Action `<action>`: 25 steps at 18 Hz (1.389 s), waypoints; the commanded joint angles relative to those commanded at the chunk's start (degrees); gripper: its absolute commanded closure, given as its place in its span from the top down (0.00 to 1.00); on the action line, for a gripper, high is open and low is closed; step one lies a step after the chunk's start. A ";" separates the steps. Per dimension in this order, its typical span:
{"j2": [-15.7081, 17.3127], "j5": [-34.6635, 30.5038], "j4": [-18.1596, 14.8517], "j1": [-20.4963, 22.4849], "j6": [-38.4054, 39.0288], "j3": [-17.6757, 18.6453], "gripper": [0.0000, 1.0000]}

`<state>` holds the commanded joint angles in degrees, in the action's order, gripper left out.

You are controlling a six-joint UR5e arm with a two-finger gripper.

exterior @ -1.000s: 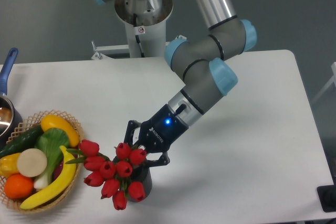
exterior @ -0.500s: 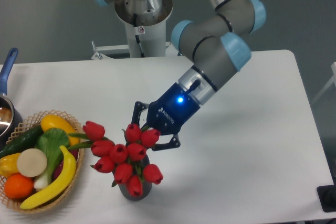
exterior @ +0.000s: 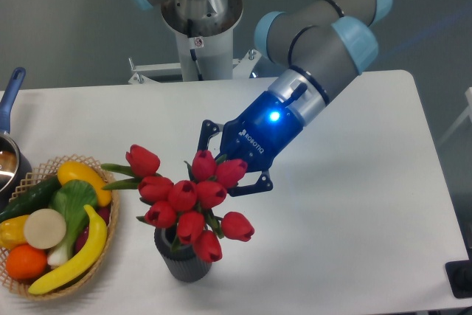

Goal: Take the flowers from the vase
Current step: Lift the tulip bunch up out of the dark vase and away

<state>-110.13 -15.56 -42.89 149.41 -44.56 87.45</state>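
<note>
The flowers, a bunch of red tulip buds with green stems and leaves, are tilted to the left above the vase. The vase is small, dark grey and ribbed, and stands near the table's front edge. My gripper is shut on the flowers from the upper right, with its fingertips hidden behind the buds. The lowest buds overlap the vase's rim. I cannot tell whether the stem ends are inside the vase mouth.
A woven wicker basket with a banana, cucumber, orange and other produce sits at the front left. A pot with a blue handle is at the far left edge. The arm's base stands behind the table. A dark object is at the front right corner.
My gripper has risen and moved to the upper right with the flowers in it. The bunch has come up out of the vase, which now shows below it.
</note>
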 joint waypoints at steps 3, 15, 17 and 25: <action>0.00 4.40 0.00 1.58 1.49 -1.75 0.00; -2.28 7.23 -0.09 7.91 -2.09 -4.49 0.00; -2.29 0.40 -0.09 8.53 -4.91 -4.22 0.00; -1.50 -31.42 -0.18 9.41 -21.33 0.60 0.00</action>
<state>-111.62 -46.98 -43.07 158.82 -65.89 88.06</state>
